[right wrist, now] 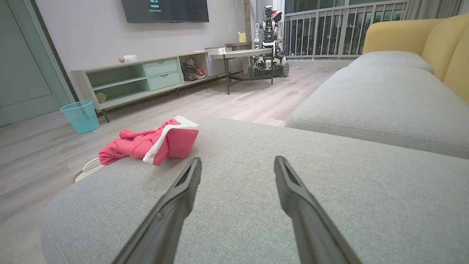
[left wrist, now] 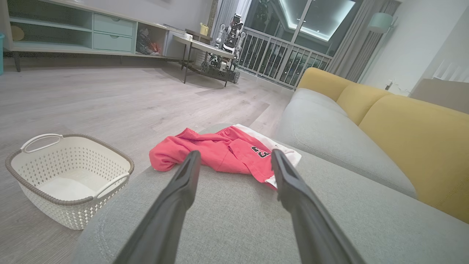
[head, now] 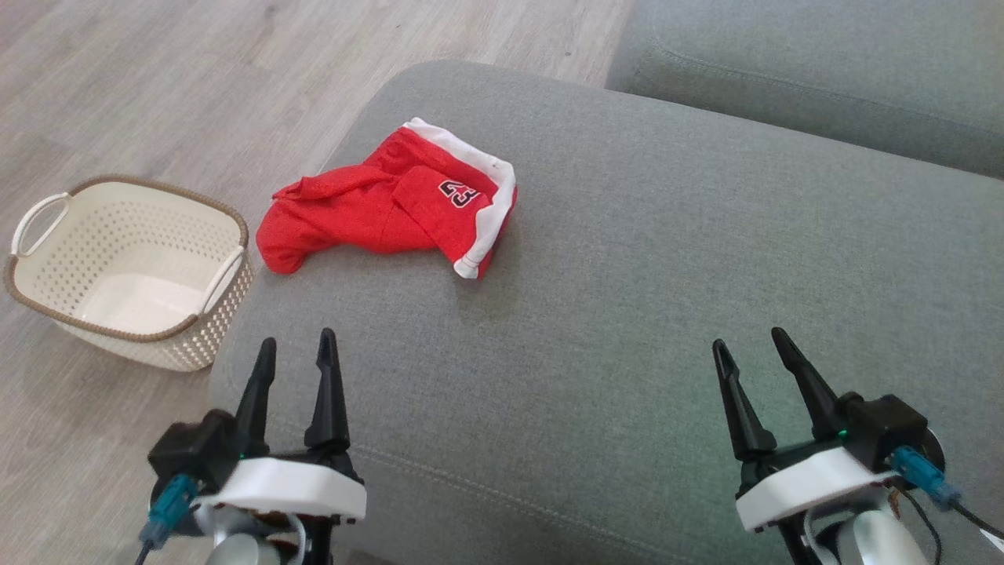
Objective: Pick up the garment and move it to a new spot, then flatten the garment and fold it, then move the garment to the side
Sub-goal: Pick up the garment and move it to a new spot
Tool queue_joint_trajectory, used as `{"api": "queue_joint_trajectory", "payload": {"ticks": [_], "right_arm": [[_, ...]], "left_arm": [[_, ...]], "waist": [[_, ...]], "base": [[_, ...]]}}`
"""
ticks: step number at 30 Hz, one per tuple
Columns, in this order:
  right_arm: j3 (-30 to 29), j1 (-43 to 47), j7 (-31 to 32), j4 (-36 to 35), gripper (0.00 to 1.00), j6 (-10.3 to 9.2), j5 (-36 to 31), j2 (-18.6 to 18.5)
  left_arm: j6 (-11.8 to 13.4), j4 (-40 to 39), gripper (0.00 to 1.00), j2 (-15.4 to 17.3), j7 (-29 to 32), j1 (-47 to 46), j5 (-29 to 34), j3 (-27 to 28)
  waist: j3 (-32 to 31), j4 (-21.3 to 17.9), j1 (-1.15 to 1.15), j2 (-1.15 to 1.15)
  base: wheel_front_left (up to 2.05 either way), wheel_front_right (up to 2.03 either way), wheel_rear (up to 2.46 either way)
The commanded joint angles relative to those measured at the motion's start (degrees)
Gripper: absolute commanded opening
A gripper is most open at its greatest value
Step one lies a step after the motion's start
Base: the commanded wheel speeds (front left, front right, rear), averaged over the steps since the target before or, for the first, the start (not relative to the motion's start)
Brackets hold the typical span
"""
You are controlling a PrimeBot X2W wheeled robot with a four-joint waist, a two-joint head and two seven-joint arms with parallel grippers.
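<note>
The garment (head: 392, 205) is a pair of red shorts with white trim and a black number, lying crumpled near the left edge of the grey sofa cushion (head: 627, 314). It also shows in the left wrist view as the garment (left wrist: 220, 150) beyond my fingers, and in the right wrist view as the garment (right wrist: 154, 143) to the left. My left gripper (head: 298, 345) hovers open at the lower left, well short of the shorts, holding nothing. My right gripper (head: 749, 339) stands open at the lower right over bare cushion, empty.
A cream perforated basket (head: 47, 267) sits on the wooden floor left of the cushion, empty inside. A second grey seat cushion (head: 823, 78) lies behind, with yellow backrests (left wrist: 410, 124). A blue bin (right wrist: 80, 115), a low cabinet and another robot stand across the room.
</note>
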Motion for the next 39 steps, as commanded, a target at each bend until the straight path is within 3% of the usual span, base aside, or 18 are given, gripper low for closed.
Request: {"api": "queue_joint_trajectory", "payload": {"ticks": [1, 11, 15, 19, 29, 39], "right_arm": [[1.47, -1.07, -0.53, -1.74, 1.00, -0.02, 0.46, -0.02], [1.53, -1.54, -0.53, -2.21, 1.00, -0.02, 0.16, -0.02], [1.01, -2.58, -0.42, -2.86, 1.00, -0.02, -1.12, -0.02], [0.01, -4.40, 0.84, -4.80, 1.00, -0.02, -3.32, -0.02], [1.16, -8.08, 5.83, -14.19, 1.00, -0.02, -8.75, -0.87], [4.79, -11.19, 10.86, -27.21, 1.00, -0.02, -11.29, -1.96]], "left_arm": [[-0.24, -2.25, 1.00, 0.11, -0.31, -2.25, 0.56, 2.15], [-0.91, -3.10, 1.00, 0.11, -0.31, -4.43, 0.76, 5.02], [-2.45, -1.23, 1.00, 0.11, -0.31, -6.51, -0.30, 6.93], [-5.66, 2.95, 1.00, 0.44, -0.31, -11.51, 0.01, 8.52], [-8.96, 16.14, 1.00, 7.61, 4.16, -29.90, -0.85, 11.21], [-9.60, 37.78, 1.00, 14.10, 19.50, -47.66, -0.81, 9.79]], "waist": [[0.06, 0.15, 0.00, 0.00], [1.83, -0.41, 0.00, 0.00], [4.21, -1.56, 0.00, 0.00], [8.10, -3.21, 0.00, 0.00], [17.04, -7.34, 0.00, 0.00], [24.23, -12.09, 0.00, 0.00]], "base": [[0.00, 0.00, 0.00], [0.00, 0.00, 0.00], [0.00, 0.00, 0.00], [0.00, 0.00, 0.00], [0.00, 0.00, 0.00], [0.00, 0.00, 0.00]]}}
